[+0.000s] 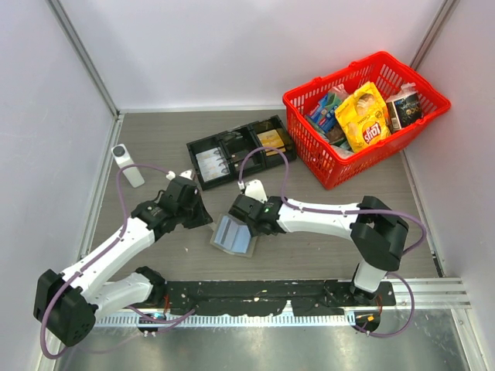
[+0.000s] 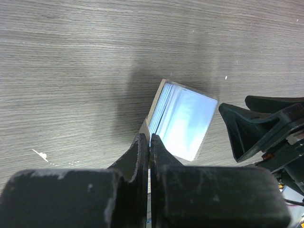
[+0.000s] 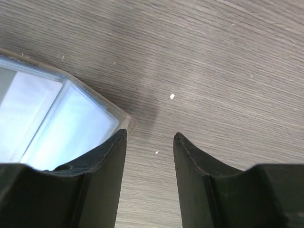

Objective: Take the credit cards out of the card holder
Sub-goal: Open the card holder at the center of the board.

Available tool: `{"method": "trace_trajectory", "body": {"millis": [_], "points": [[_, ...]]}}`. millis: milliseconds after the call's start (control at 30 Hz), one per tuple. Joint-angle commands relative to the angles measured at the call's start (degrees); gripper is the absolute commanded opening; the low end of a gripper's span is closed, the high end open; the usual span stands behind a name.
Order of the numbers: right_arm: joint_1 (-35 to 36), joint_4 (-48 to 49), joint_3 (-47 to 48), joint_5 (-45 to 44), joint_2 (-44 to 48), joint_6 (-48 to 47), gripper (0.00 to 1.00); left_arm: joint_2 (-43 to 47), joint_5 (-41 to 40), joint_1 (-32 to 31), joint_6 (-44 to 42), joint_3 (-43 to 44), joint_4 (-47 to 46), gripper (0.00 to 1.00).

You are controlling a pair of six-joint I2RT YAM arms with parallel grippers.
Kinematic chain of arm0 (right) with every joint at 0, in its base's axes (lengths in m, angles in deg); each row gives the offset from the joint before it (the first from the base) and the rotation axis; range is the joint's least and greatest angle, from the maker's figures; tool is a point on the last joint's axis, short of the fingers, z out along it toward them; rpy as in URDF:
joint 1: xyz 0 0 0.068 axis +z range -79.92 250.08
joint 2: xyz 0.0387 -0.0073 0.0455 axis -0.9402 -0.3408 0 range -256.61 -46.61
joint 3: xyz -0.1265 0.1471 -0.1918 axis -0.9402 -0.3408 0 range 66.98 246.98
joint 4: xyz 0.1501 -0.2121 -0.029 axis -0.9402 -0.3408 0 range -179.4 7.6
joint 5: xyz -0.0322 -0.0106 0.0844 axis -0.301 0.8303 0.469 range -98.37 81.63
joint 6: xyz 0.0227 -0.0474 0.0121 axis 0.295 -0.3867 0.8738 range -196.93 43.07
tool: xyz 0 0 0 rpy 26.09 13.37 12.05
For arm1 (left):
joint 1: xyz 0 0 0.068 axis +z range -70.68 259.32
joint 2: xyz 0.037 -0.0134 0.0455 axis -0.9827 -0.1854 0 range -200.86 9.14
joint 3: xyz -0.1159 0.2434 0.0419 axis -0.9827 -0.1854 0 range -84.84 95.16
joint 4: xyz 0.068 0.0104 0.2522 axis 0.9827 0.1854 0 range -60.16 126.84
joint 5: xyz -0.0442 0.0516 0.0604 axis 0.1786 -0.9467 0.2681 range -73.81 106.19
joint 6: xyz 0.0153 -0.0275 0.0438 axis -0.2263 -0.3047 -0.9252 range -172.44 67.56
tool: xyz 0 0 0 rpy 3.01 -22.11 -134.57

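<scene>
This is a robotics lab test cell. Plain white panel walls (image 1: 232, 46) in metal framing enclose a grey wood-grain tabletop (image 1: 155, 139), and two white-and-black arms are bolted to a black perforated rail (image 1: 255, 293). Well beyond the jaws of the right gripper (image 1: 247, 224) sits a red plastic shopping basket (image 1: 360, 164) of snack packets.

Showed a matt grey wood grain across the worktop (image 2: 71, 57), finely streaked and flecked with pale crumbs. Gleamed smooth and glossy on the pale blue credit cards (image 2: 187, 121), plastic by the look. Seemed clear, soft plastic along the rim of the card holder (image 3: 102, 103), though blurred up close. Looked matt black, faintly grainy plastic on the fingers (image 3: 199, 180). Shone bright red, glossy plastic lattice on the basket (image 1: 305, 139).
</scene>
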Motion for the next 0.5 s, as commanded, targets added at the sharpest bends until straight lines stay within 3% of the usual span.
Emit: {"method": "trace_trajectory", "body": {"millis": [0, 200, 467], "points": [[-0.1, -2.4, 2.1, -3.5, 5.2, 1.4, 0.49, 1.8, -0.1, 0.2, 0.9, 2.2, -0.1, 0.00], [-0.2, 4.0, 4.8, 1.8, 10.5, -0.7, 0.52, 1.9, -0.1, 0.1, 1.0, 2.2, 0.1, 0.00], [-0.2, 11.7, 5.2, 11.6, 4.6, 2.3, 0.54, 1.3, -0.1, 0.2, 1.5, 1.7, -0.3, 0.00]]}}
